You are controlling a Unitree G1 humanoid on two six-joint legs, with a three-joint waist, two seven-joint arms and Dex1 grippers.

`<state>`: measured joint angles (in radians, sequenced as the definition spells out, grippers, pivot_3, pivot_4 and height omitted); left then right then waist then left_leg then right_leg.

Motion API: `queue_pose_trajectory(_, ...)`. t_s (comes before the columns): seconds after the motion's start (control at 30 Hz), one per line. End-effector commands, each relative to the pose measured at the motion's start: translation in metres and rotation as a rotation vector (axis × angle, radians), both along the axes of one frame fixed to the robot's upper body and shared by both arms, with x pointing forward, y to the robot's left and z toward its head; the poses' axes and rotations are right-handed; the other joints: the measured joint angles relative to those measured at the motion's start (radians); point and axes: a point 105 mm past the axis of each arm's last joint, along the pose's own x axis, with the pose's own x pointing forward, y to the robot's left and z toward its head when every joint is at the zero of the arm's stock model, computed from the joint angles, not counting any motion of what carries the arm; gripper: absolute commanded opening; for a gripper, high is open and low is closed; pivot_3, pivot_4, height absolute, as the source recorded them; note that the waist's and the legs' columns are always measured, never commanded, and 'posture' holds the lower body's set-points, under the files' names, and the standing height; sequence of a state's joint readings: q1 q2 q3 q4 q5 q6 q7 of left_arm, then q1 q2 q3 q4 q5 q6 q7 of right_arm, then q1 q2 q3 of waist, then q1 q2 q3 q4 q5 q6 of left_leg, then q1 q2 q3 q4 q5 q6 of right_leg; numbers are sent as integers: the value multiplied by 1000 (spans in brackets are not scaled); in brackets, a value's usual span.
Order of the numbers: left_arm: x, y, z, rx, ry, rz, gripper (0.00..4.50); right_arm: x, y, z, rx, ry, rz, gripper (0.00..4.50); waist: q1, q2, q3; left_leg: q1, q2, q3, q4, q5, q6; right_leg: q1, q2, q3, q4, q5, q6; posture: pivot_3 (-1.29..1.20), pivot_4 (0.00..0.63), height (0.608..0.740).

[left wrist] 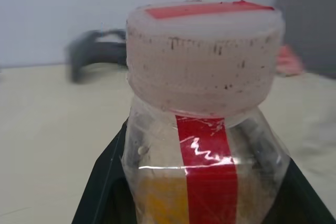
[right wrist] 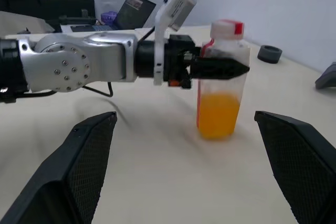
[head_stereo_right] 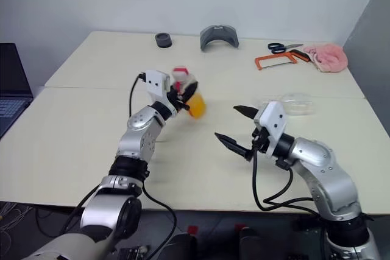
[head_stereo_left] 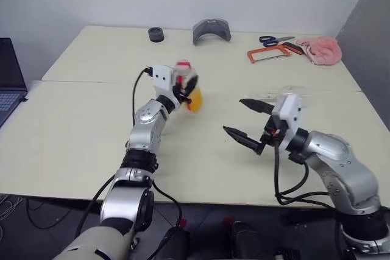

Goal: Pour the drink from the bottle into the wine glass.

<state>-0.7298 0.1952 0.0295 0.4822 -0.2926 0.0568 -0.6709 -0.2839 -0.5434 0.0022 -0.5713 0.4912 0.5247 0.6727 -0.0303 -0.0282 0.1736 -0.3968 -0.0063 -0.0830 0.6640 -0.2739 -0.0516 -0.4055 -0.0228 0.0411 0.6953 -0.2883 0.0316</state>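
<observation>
- Left and right eye views: from the head, looking forward and down over the table (head_stereo_left: 73, 150); both take in the two arms and the far wall.
- Left wrist view: very near the bottle (left wrist: 205, 129), facing its cap and label.
- Right wrist view: low and level across the tabletop, farther off, facing the same bottle side-on, held in the left gripper (right wrist: 220, 68).

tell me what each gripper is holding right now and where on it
The left gripper grips the bottle around its upper body, just under the cap. The right gripper holds nothing.
</observation>
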Motion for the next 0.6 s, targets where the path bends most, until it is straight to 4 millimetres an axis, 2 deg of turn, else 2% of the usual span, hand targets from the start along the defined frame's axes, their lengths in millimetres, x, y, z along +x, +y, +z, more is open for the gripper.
queue_pose_trajectory(0.03,-42,-35,16,38,-57,-363,1775,-16,-4,23,51,-27,8,4500,0,0,0,0,0,0,0,0,0,0,0,0,0,0,0,0,150,740)
queue_pose_trajectory(0.13,-60,-44,16,90,-58,-515,1775,-17,-1,35,93,-22,-3,4500,-4,0,0,0,0,0,0,-2,3,0,1,1,0,0,0,0,150,740)
queue_pose_trajectory(0.23,-69,-51,11,187,-80,-607,1775,-13,7,39,101,-6,-29,4500,-8,1,0,2,-1,0,0,-2,4,0,3,2,1,0,0,0,150,740)
queue_pose_trajectory(0.6,-77,-60,5,265,-126,-681,1775,-2,28,30,93,32,-49,4500,-3,1,0,1,0,0,0,-2,4,0,2,1,0,0,0,0,150,740)
